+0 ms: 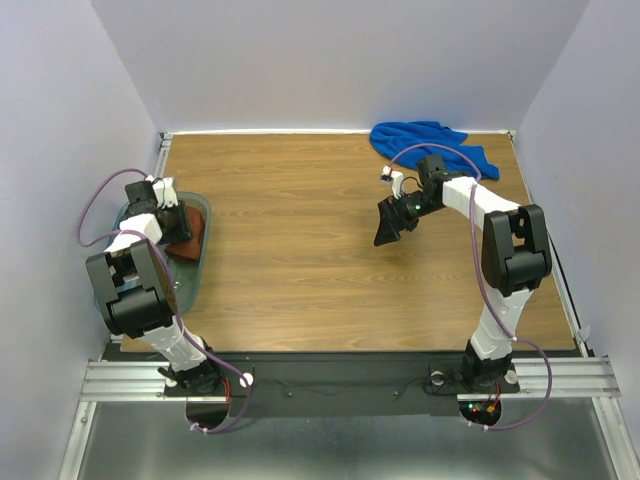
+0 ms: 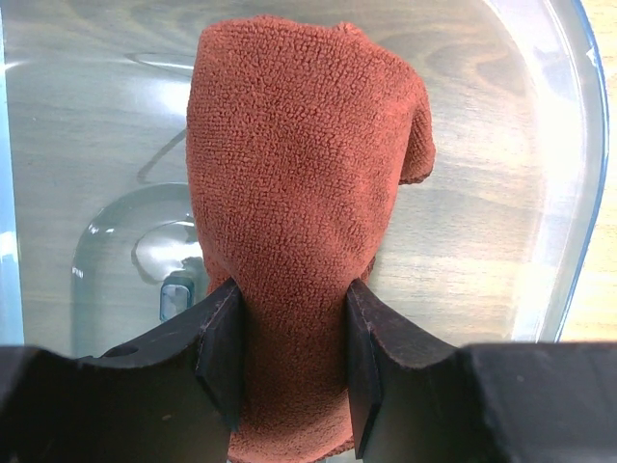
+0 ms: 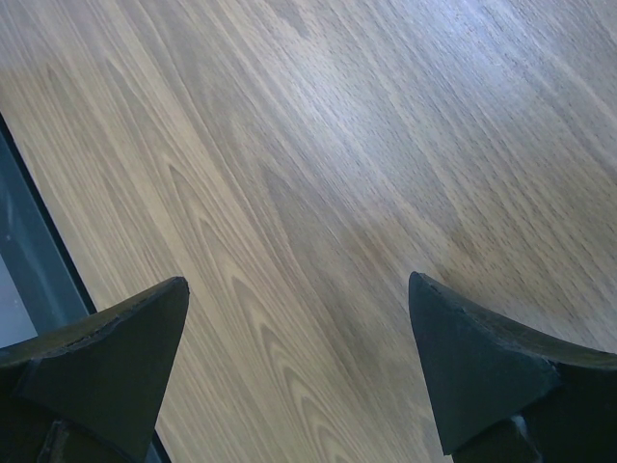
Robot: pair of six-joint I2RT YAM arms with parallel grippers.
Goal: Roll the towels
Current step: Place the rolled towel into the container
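While the left gripper [image 2: 292, 304] sits down inside the teal bin [image 2: 571, 193], its two dark fingers are closed most of the way and pinch the rust-brown towel [image 2: 299, 164] between them. Grip is on the near end of the cloth. The rest runs straight out from the fingertips over the bin floor as a thick bundle, bulging wider than the gap past the pinch. The towel's far end stops short of the bin's far wall. From the top view the towel lies toward the side of the bin nearest the table's middle. Cannot tell if it touches the rim there.

The bright blue towel [image 1: 428, 140] is a loose crumpled heap well apart from the bin, at the opposite far corner of the wooden table [image 1: 300, 270]. It is flat on the wood and nothing grips it.

The right gripper [image 3: 299, 289] hangs over bare wood between the bin and the blue towel, nearer the towel. Its jaws are spread wide with nothing held; only wood grain shows between the tips. The blue towel lies beyond that gripper and apart from it, on the side away from the bin.
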